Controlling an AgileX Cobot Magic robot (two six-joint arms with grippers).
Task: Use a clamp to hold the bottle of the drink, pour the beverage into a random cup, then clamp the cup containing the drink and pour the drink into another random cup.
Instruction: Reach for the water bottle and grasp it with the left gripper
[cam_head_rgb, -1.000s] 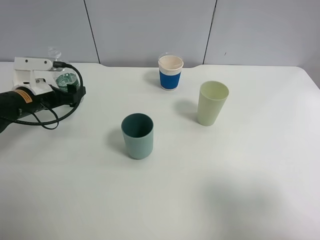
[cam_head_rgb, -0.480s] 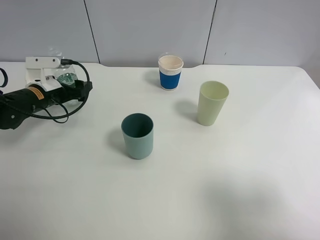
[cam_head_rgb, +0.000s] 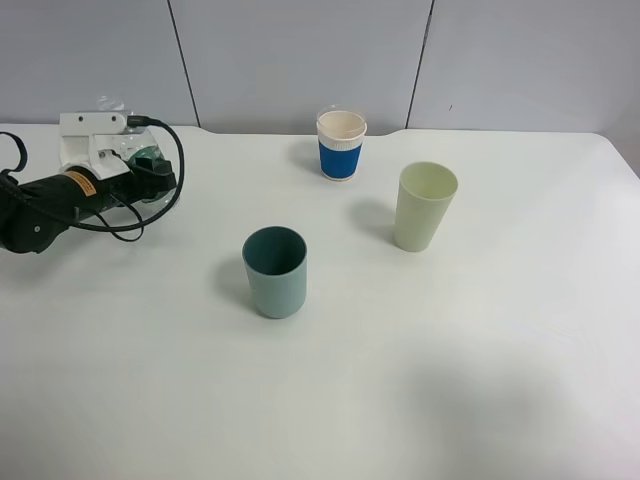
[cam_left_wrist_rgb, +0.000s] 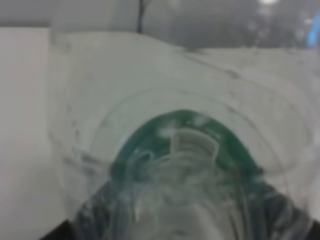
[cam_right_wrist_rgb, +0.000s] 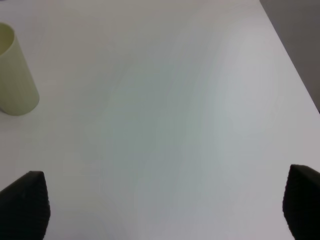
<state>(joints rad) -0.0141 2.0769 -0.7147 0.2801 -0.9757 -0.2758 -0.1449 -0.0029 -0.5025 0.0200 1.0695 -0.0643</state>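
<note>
A clear plastic bottle (cam_head_rgb: 143, 160) with greenish drink sits at the far left of the table, inside my left gripper (cam_head_rgb: 150, 176). The gripper looks shut on the bottle. In the left wrist view the bottle (cam_left_wrist_rgb: 185, 150) fills the frame and hides the fingers. Three cups stand open and upright: a teal cup (cam_head_rgb: 275, 272) in the middle, a pale green cup (cam_head_rgb: 424, 206) to its right, and a blue-and-white paper cup (cam_head_rgb: 341, 145) at the back. My right gripper (cam_right_wrist_rgb: 160, 205) is open and empty over bare table; the pale green cup (cam_right_wrist_rgb: 15, 75) is ahead of it.
The white table (cam_head_rgb: 450, 380) ends at a grey panel wall behind the cups. The left arm's black cable (cam_head_rgb: 160, 200) loops beside the bottle. The table's right edge (cam_right_wrist_rgb: 287, 65) shows in the right wrist view.
My left arm has moved right and toward the back of the table, and the gripper has come in around the bottle. The cups have not moved.
</note>
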